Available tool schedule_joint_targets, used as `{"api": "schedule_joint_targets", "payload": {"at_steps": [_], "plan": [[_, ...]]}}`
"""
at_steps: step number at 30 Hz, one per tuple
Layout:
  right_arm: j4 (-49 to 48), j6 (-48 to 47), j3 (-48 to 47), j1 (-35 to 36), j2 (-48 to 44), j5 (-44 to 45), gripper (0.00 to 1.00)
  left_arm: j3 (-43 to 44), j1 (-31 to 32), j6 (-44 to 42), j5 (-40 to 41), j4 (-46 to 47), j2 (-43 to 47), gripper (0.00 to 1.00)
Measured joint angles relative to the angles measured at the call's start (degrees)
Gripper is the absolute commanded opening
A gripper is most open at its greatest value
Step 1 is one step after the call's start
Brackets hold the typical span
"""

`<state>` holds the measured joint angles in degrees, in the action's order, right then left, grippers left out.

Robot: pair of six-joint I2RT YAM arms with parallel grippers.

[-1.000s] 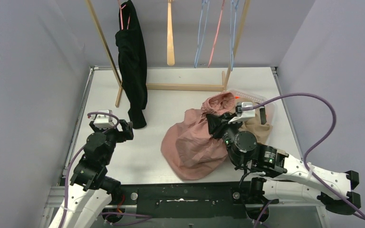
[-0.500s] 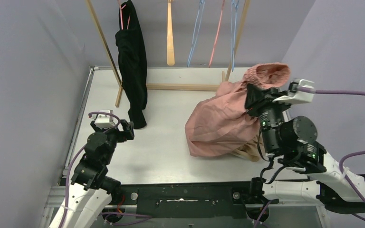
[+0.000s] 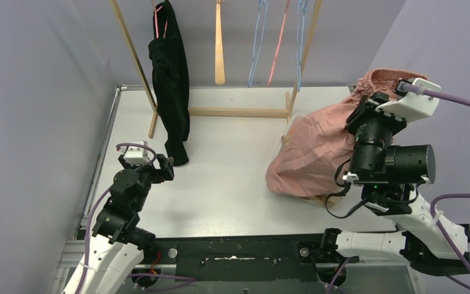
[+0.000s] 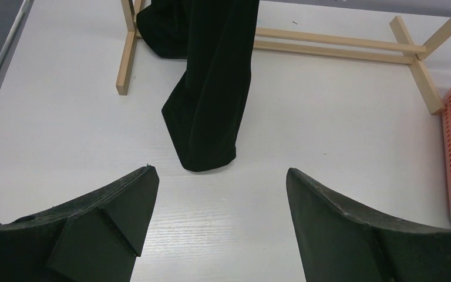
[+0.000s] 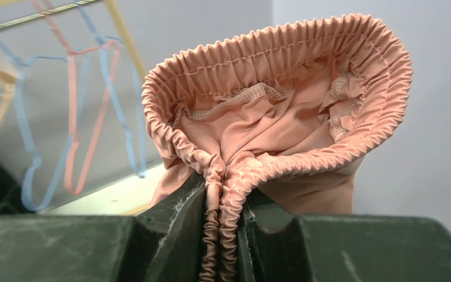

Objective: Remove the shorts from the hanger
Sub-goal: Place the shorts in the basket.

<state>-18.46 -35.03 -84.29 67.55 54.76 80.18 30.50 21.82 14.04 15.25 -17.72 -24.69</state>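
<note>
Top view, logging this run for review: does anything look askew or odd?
The pink shorts hang lopsided from the right gripper, pinched at one waistband fold, lower end seemingly touching the table. Nothing else stands out.

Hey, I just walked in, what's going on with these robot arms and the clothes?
The right tool is shut on the gathered waistband of the pink shorts, holding them up over the table's right side, off any hanger. The left tool is open and empty, low over the table, facing a dark garment that hangs on the wooden rack. Other hangers there are bare.
</note>
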Motion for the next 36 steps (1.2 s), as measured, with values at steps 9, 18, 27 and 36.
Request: {"api": "schedule_joint_targets", "payload": {"at_steps": [9,18,27,36], "plan": [[26.53,20.96,0.15,-25.35,3.21,-7.63,0.0,-0.02,0.0,-0.2,-0.76,0.24,-0.35,0.8],[46.14,56.11,24.79,-52.87,7.56,-50.01,0.0,-0.04,0.0,-0.35,-1.14,0.44,-0.42,0.8],[46.9,65.61,31.15,-53.77,2.82,-67.52,0.0,-0.39,0.2,-0.79,-2.23,0.81,-0.24,0.8],[49.99,63.1,6.49,-53.75,1.42,-73.61,0.0,-0.5,0.22,-0.98,-2.45,0.9,0.46,0.8]]}}
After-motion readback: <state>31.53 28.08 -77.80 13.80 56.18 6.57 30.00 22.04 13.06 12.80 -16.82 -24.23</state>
